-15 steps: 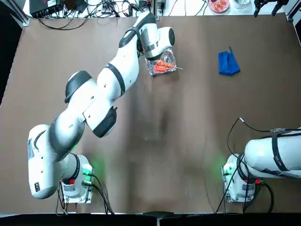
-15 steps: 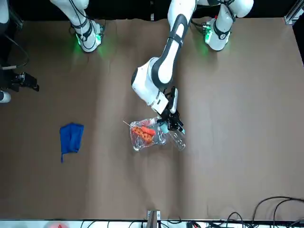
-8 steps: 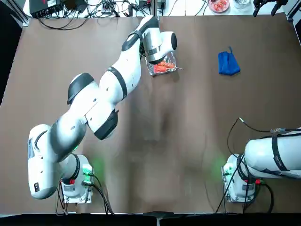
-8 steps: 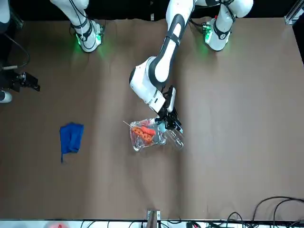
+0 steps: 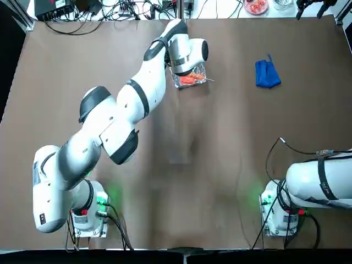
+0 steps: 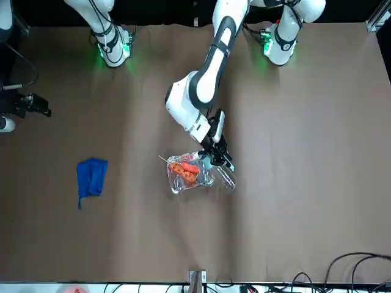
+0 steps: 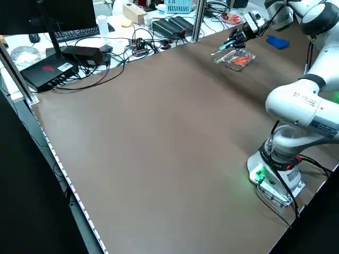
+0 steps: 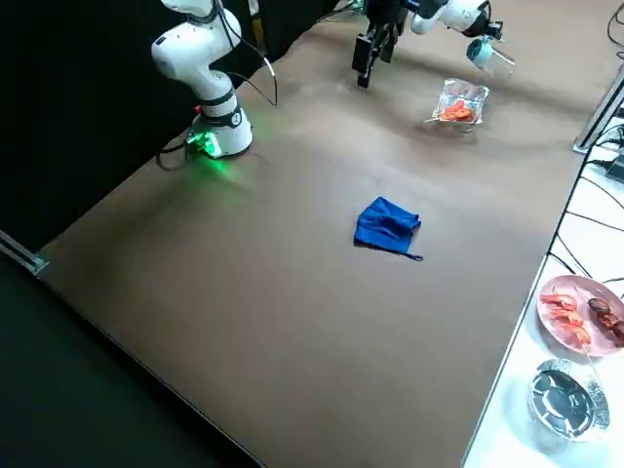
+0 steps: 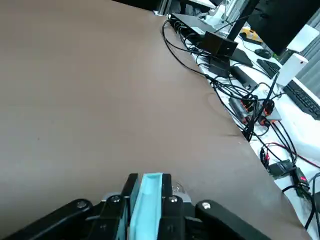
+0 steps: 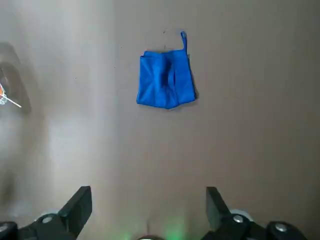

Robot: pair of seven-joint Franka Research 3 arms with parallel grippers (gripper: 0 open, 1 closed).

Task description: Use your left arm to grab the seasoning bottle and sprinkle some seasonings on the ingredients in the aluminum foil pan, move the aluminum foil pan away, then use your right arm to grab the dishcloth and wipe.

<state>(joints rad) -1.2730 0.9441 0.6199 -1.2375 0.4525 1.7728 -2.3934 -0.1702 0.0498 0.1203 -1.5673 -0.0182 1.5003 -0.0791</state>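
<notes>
The aluminum foil pan (image 5: 191, 77) (image 6: 181, 184) sits near the table's far edge, holding the red-orange ingredients (image 6: 185, 170) (image 8: 456, 112) with a thin skewer poking out. My left gripper (image 6: 217, 155) (image 9: 149, 192) is shut on the seasoning bottle (image 6: 225, 176) (image 8: 489, 55), gripping it at its light blue cap (image 9: 149, 200). The bottle hangs tilted over the pan's edge. The blue dishcloth (image 5: 267, 74) (image 10: 165, 79) lies bunched to the pan's right. My right gripper (image 10: 147, 205) is open, high above the table, nothing in it.
Cables and boxes (image 5: 110, 11) line the far edge. A plate of food (image 8: 577, 312) and a foil dish (image 8: 565, 395) stand on the white side table beyond it. The right arm (image 5: 316, 184) stays folded by its base.
The left wrist has shifted slightly to the right and away from the far edge, carrying the tilted bottle a little along the pan's rim. Pan, dishcloth and right arm have not moved.
</notes>
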